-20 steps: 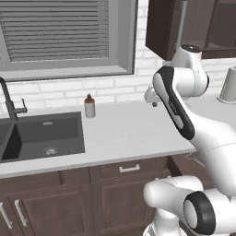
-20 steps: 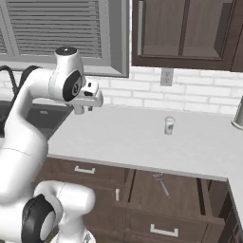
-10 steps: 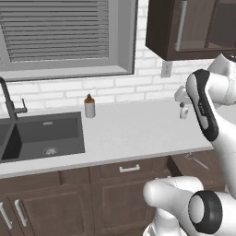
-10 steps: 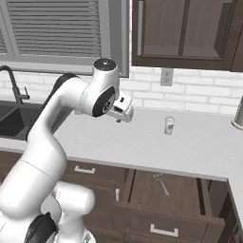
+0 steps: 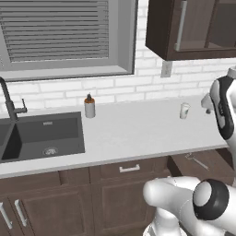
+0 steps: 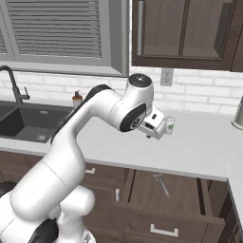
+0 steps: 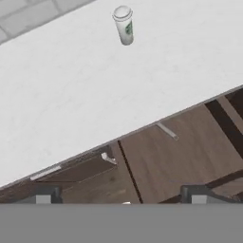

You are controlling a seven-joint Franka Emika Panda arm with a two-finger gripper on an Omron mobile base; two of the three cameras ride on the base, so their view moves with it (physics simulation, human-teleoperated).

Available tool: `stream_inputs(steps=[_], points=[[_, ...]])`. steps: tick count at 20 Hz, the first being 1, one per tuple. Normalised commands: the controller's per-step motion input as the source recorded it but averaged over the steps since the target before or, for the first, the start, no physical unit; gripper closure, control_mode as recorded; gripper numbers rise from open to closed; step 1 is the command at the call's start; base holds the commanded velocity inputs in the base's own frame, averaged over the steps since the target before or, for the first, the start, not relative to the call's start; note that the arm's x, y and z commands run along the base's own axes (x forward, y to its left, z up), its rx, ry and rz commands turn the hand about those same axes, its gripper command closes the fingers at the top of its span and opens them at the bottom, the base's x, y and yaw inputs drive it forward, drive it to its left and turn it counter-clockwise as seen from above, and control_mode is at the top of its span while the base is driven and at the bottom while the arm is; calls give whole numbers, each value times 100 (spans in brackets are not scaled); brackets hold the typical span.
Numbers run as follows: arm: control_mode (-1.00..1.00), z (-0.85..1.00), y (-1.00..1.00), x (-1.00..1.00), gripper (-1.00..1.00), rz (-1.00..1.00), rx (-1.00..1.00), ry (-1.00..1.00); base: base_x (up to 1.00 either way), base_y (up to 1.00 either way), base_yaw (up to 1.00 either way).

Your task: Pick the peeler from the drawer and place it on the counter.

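Note:
The peeler (image 7: 167, 131) is a slim silvery utensil lying on the brown floor of the open drawer (image 7: 190, 161), just under the counter's front edge. It also appears as the peeler (image 6: 161, 182) in the drawer (image 6: 187, 194), and as the peeler (image 5: 198, 161) from the left. My gripper (image 7: 121, 197) hangs open above the open drawer, with nothing between its fingertips (image 7: 45, 194). In the right base view the gripper (image 6: 151, 135) is beside the white cup and higher than the drawer.
A small white cup with a green band (image 6: 169, 125) stands on the counter near the wall, just right of the hand. A soap bottle (image 5: 89, 107) and the dark sink (image 5: 44, 136) with its faucet (image 5: 9, 99) lie to the left. Upper cabinets (image 6: 185, 33) hang overhead.
The arm has swung right along the counter, from the sink side to the spot beside the cup above the open drawer. The peeler and cup have not moved.

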Motion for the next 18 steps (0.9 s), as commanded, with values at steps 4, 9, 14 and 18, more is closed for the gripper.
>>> stream_inputs(steps=[4, 9, 14, 18], points=[[-100, -65, -100, -34, -100, -6, 0, 11, 0, 0, 0], [-100, -76, -99, -9, -100, -1, 1, 3, 0, 0, 0], [-100, -76, -69, -12, -100, 0, 0, 10, 0, 0, 0], [-100, -80, -28, 0, -100, 7, -1, 8, 0, 0, 0]])
